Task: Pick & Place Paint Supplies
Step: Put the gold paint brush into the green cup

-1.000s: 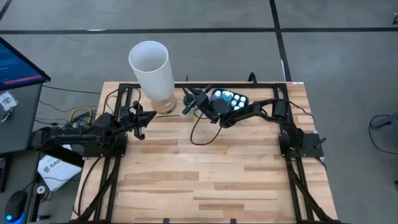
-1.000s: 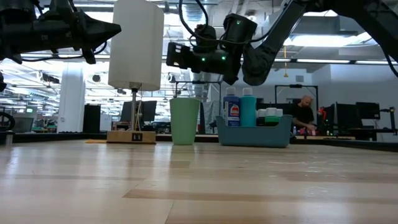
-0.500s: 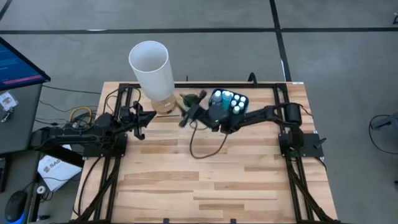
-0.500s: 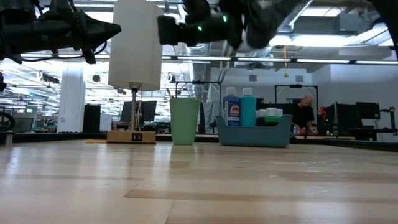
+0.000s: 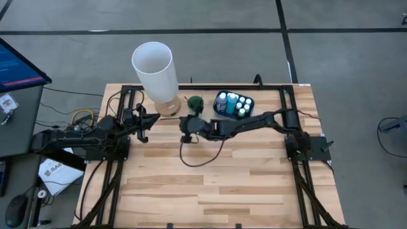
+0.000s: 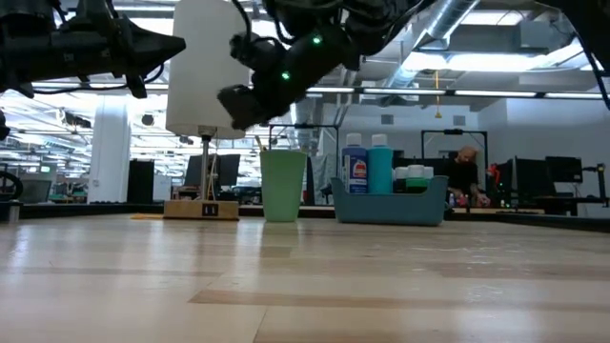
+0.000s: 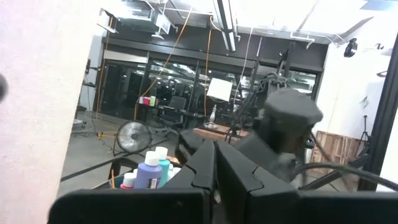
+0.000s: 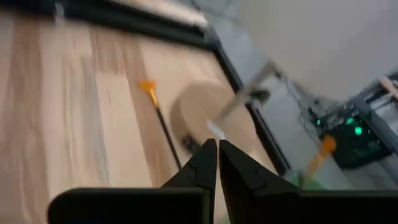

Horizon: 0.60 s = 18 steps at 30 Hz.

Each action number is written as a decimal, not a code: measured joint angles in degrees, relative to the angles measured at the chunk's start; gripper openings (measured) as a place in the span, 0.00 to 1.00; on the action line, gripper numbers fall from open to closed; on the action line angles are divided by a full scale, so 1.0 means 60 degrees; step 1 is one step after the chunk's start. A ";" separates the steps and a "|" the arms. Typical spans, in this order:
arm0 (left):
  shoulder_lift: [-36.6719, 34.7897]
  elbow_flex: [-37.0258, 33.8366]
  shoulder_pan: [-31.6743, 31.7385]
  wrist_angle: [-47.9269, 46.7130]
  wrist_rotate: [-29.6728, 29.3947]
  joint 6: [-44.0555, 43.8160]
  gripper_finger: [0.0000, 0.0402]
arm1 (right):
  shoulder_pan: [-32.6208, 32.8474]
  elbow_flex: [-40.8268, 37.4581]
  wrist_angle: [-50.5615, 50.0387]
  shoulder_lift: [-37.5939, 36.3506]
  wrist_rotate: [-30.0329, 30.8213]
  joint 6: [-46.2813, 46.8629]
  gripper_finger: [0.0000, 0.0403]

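Several white-capped paint bottles (image 5: 233,102) stand in the blue tray (image 5: 219,109) at the table's far edge. Left of it stands the green cup (image 5: 194,102), with an orange-tipped brush (image 8: 320,149) sticking out of it. Another thin dark brush with an orange end (image 8: 158,115) lies flat on the table beside the lamp's wooden base (image 5: 169,106). My right gripper (image 5: 182,125) hovers shut and holding nothing, just nearer than the cup, pointing toward the lamp base. At the left side, my left gripper (image 5: 144,121) waits, shut and raised.
A tall lamp with a white shade (image 5: 153,69) stands at the far left of the table. A dark cable (image 5: 197,154) loops down from my right arm over the middle of the table. The near half of the wooden table (image 5: 210,191) is bare wood.
My right gripper has left its place above the green cup and swung toward the table's left and near edge. It has tipped down from pointing about level to a shallow downward slant. The cup, the tray and the bottles have stayed put.
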 joint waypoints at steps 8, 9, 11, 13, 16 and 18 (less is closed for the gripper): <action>0.0004 0.0000 0.0000 -0.0005 0.0004 -0.0003 0.01 | 0.0052 0.1409 -0.0945 0.1594 0.0434 -0.0291 0.00; 0.0004 0.0000 0.0000 -0.0002 0.0000 0.0000 0.01 | 0.0045 0.1789 -0.1226 0.1762 0.0565 -0.0284 0.00; 0.0004 0.0000 0.0000 -0.0006 0.0004 0.0000 0.01 | -0.0012 0.2618 -0.1787 0.2062 0.0596 -0.0256 0.00; 0.0004 0.0000 0.0000 0.0001 0.0000 0.0000 0.01 | -0.0085 0.3372 -0.2734 0.2428 0.0604 -0.0258 0.00; 0.0004 0.0000 0.0000 -0.0004 0.0000 0.0000 0.01 | -0.0112 0.4363 -0.3933 0.3098 0.0597 -0.0261 0.00; 0.0004 0.0000 0.0000 -0.0004 0.0004 0.0000 0.01 | -0.0150 0.4957 -0.4232 0.3443 0.0600 -0.0271 0.00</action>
